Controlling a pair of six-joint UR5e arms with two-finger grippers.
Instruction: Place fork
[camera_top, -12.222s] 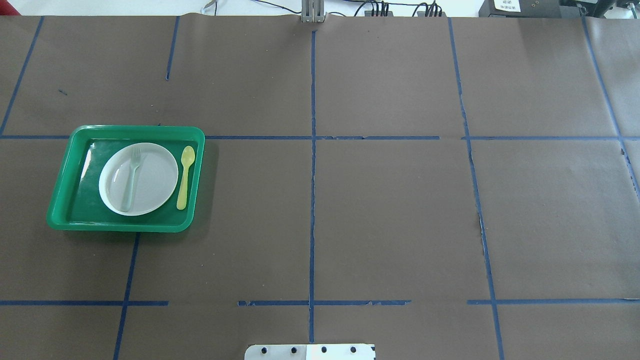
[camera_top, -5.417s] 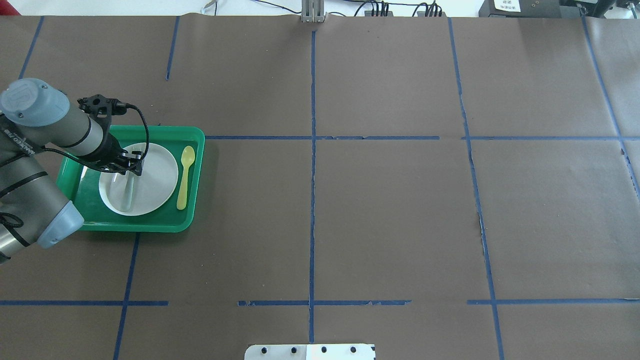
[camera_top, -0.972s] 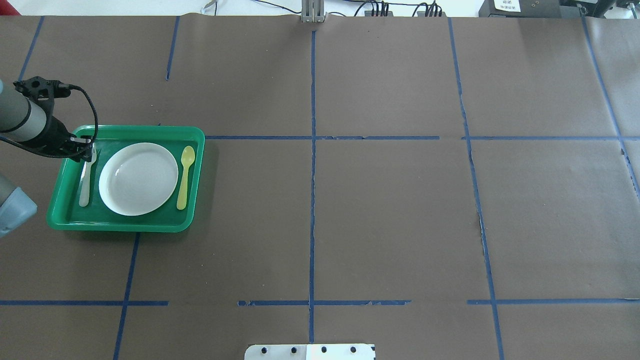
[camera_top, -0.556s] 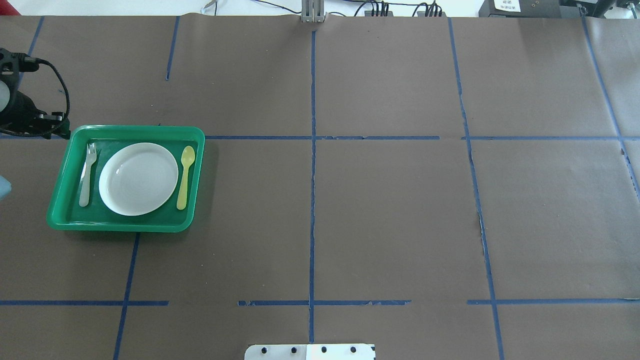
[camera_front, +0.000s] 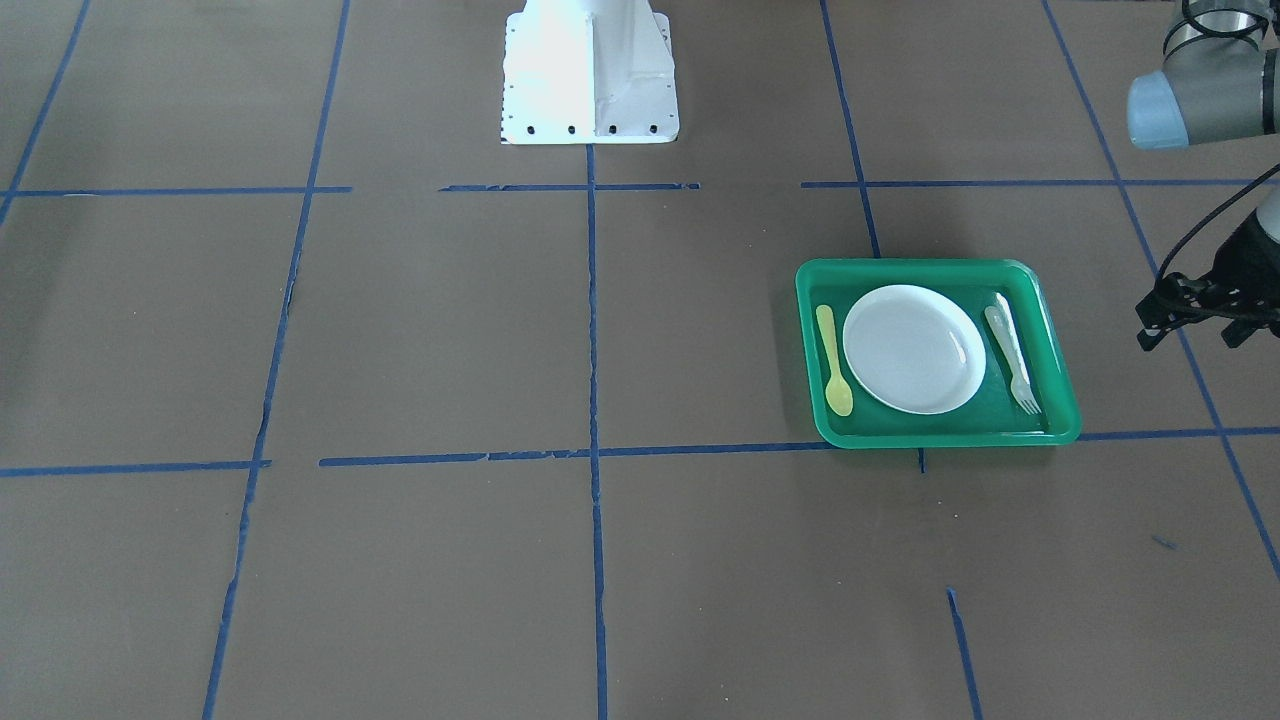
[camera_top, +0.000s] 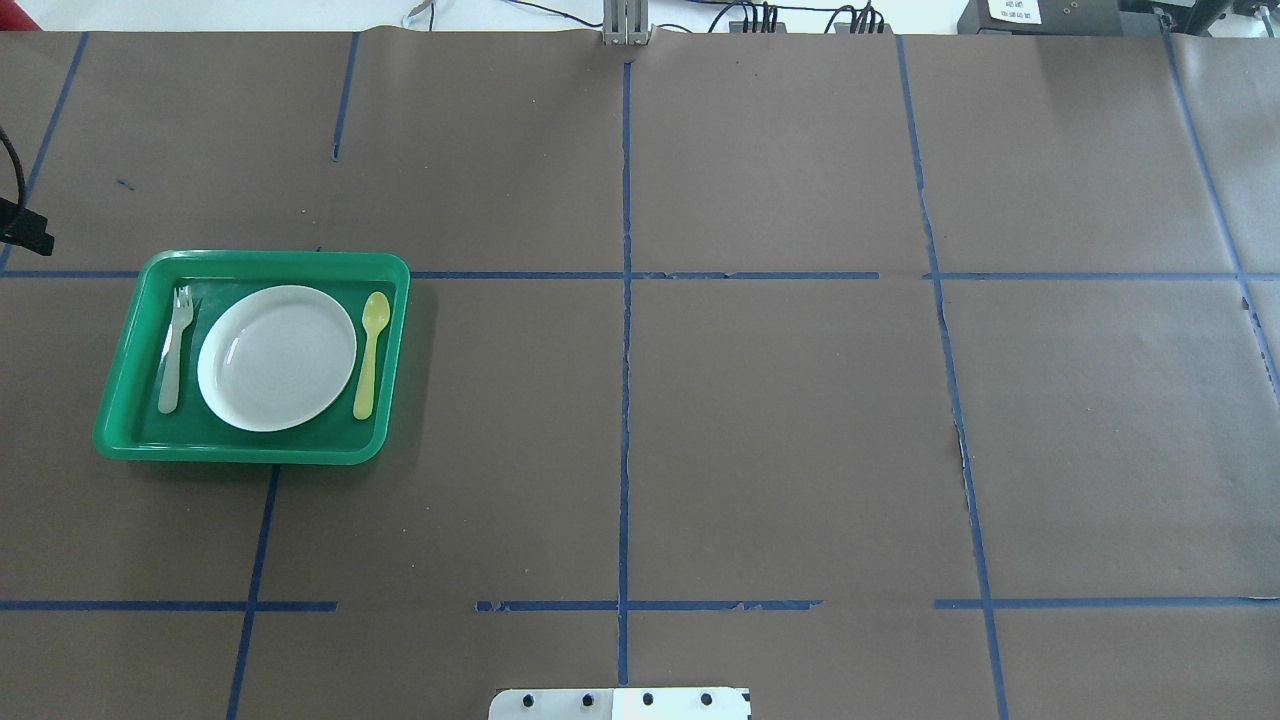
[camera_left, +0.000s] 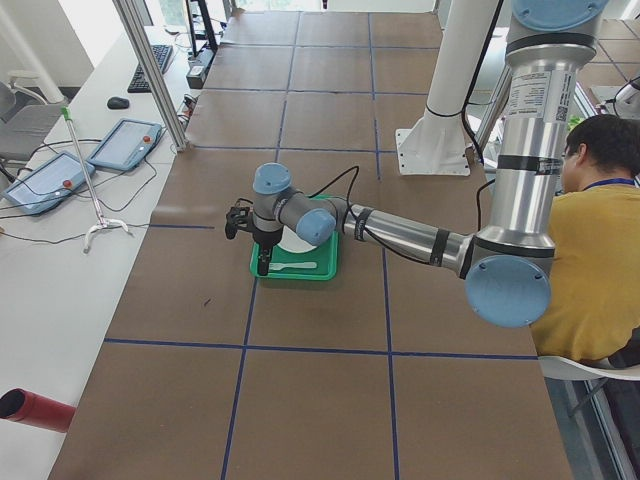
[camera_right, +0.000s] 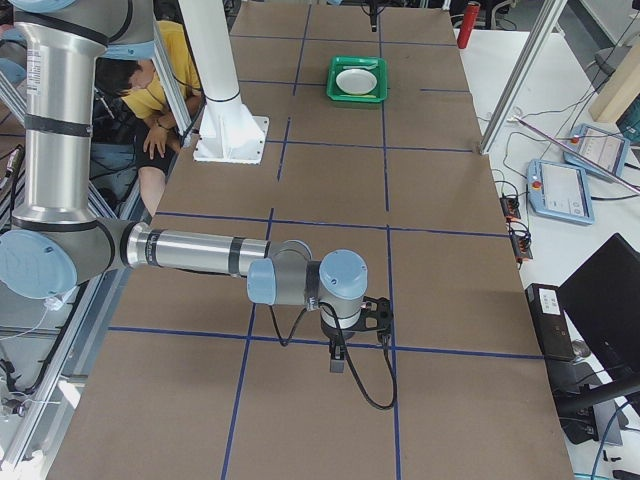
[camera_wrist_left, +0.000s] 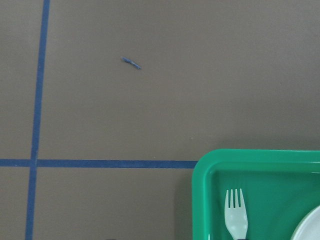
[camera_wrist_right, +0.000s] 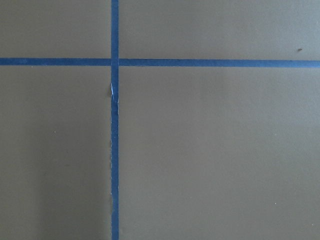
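The pale plastic fork (camera_top: 175, 350) lies flat in the green tray (camera_top: 270, 258), left of the white plate (camera_top: 277, 358), tines pointing away from me. It also shows in the front view (camera_front: 1012, 358) and the left wrist view (camera_wrist_left: 235, 214). My left gripper (camera_front: 1190, 335) hangs empty off the tray's outer side, with its jaws apart; only its tip shows at the overhead view's left edge (camera_top: 25, 235). My right gripper (camera_right: 337, 358) shows only in the right side view, far from the tray and empty; I cannot tell whether it is open.
A yellow spoon (camera_top: 370, 350) lies in the tray right of the plate. The robot's white base (camera_front: 588, 70) stands at the table's near edge. Brown paper with blue tape lines covers the table. An operator (camera_left: 600, 230) sits beside the base.
My left gripper has let go of the fork and moved left and away from the tray, almost out of the overhead view. The fork stays beside the plate.
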